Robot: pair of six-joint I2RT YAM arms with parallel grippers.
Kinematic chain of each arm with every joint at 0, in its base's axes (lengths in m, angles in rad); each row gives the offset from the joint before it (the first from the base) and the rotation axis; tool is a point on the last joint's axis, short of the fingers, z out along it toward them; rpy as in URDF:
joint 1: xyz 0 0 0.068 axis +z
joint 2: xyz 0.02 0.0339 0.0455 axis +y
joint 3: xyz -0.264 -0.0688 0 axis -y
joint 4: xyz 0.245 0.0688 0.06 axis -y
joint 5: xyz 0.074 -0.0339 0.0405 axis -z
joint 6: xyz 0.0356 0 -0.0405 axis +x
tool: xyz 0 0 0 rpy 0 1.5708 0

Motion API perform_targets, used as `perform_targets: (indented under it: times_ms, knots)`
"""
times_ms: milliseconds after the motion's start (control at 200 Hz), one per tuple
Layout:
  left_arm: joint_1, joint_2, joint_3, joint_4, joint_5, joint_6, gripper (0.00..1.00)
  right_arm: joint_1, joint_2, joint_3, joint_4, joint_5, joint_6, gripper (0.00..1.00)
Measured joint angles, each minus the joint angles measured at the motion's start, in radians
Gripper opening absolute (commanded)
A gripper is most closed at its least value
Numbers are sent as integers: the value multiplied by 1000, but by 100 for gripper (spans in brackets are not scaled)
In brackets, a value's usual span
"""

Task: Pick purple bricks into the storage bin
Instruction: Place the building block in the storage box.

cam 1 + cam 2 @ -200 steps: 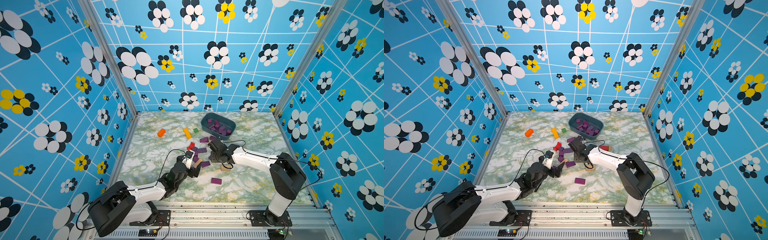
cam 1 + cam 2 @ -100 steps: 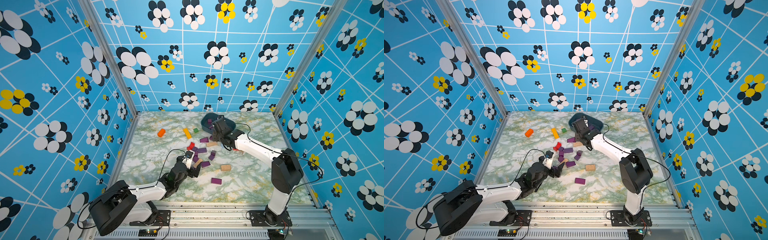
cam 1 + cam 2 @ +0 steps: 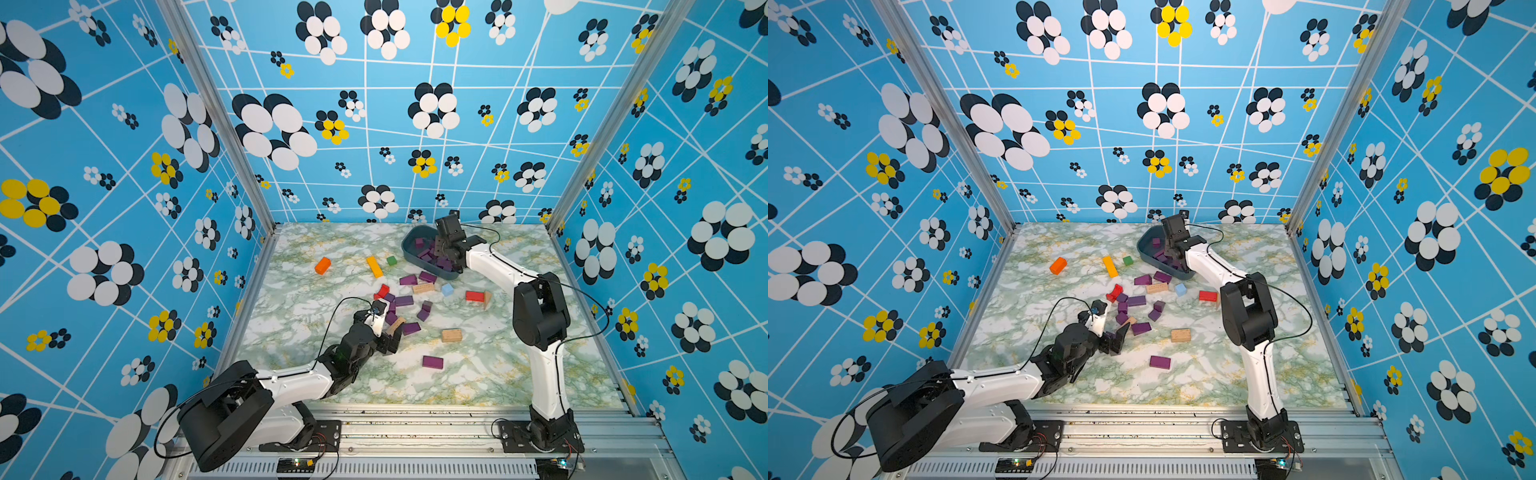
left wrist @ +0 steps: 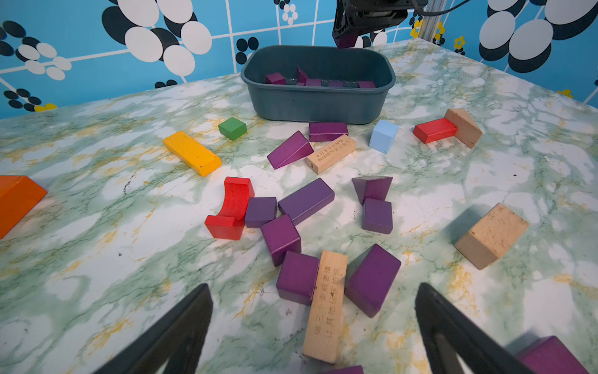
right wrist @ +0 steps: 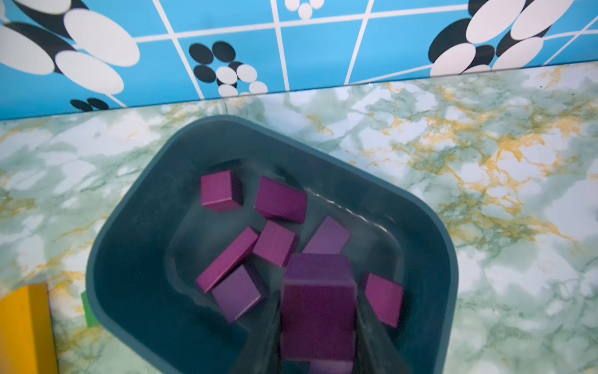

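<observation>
right gripper [image 5: 318,327]: closed on one purple brick, hanging above the inside of the storage bin [image 5: 110,246].
held brick [image 5: 318,291]: pinched between the two fingers, flanks against the pads. Long axis apparently in line with the fingers, far end facing out beyond the tips toward the bin floor. Outline blurred.
binned bricks [image 5: 280,199]: directly beneath and beyond the right gripper's tips, lying flat, long axes at mixed headings.
left gripper [image 4: 312,288]: jaws spread wide, nothing gripped, low over the table [image 4: 97,259].
loose purple bricks [image 4: 305,200]: clustered just ahead of the left gripper's tips. Two nearest flank a tan bar [image 4: 326,307] lying between the finger lines, its long axis pointing away from the gripper toward the bin. Longest purple bar farther ahead, slanted across that line.
lone purple brick [image 3: 432,362]: flat on the table, off the left gripper's side toward the right arm's base, clear of both grippers.
change since a second ago: right gripper then low at the loose cluster mid-table, half a second ago at the bin's near wall, now over the bin with the brick. Left gripper unchanged in place and spread.
</observation>
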Motion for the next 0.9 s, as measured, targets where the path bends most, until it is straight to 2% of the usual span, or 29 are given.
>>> perform_targets:
  times_ms: [65,205,445,645,899]
  knots:
    - [0,2,0,-1,0,0,99,-5,30,45,-19,-14,-6,52]
    - [0,7,0,-5,0,0,99,-5,66,85,-76,-29,-23,54]
    - [0,10,0,-5,0,0,99,-6,39,50,-127,-44,-40,54]
    - [3,10,0,-6,0,0,99,-5,-195,-162,-120,-97,-40,57]
    - [3,10,0,-17,-2,0,100,-2,-595,-570,-50,-219,-20,57]
